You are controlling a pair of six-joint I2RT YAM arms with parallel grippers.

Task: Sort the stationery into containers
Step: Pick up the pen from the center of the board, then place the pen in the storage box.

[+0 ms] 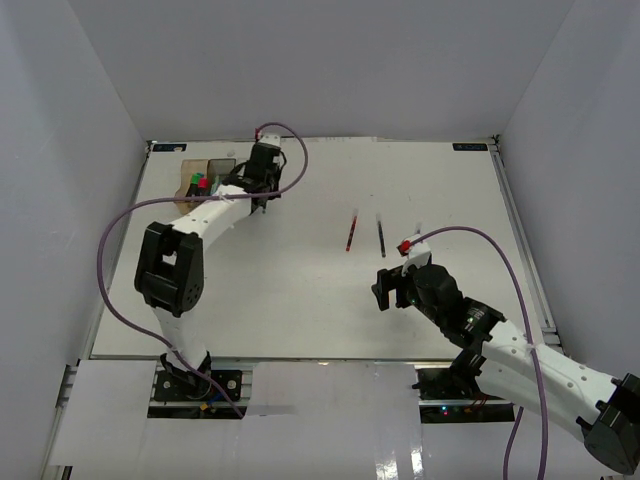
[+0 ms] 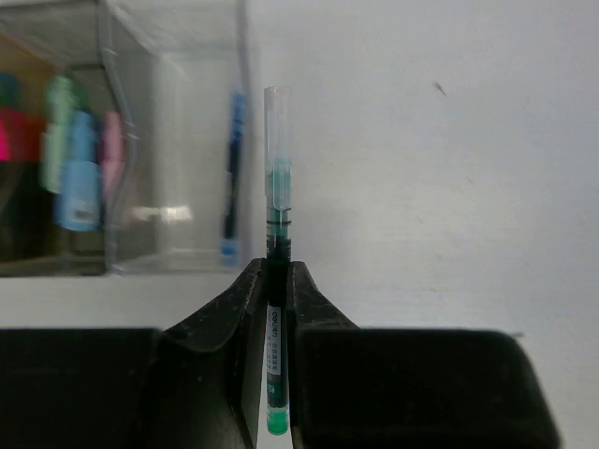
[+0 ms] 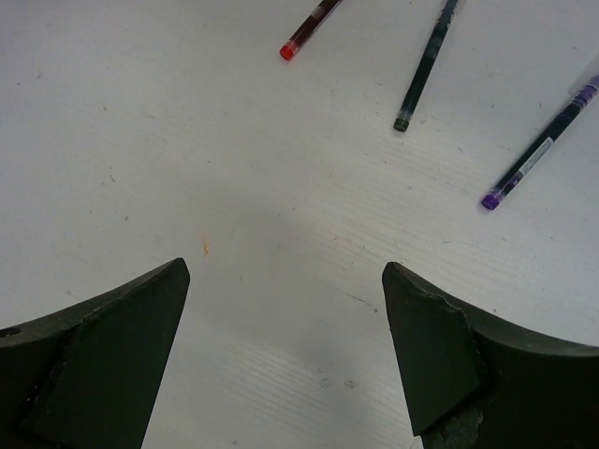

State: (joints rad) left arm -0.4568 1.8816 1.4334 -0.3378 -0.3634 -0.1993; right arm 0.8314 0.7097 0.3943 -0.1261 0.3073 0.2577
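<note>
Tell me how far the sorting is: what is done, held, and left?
Done: several coloured pieces sit in the bins, and a blue pen apparently in the clear bin. In hand: the left gripper is shut on a green pen near that bin. Left: a red pen, a dark pen and a purple pen lie on the table before the open right gripper.

A thin green-inked pen with a clear cap (image 2: 277, 234) shows against the matte black left gripper (image 2: 278, 273), mint, blue and pink pastel pieces (image 2: 77, 178) blur nearby, and a thin red pen (image 3: 306, 31), dark pen (image 3: 426, 65) and purple pen (image 3: 538, 150) streak the white table (image 3: 187, 140)
</note>
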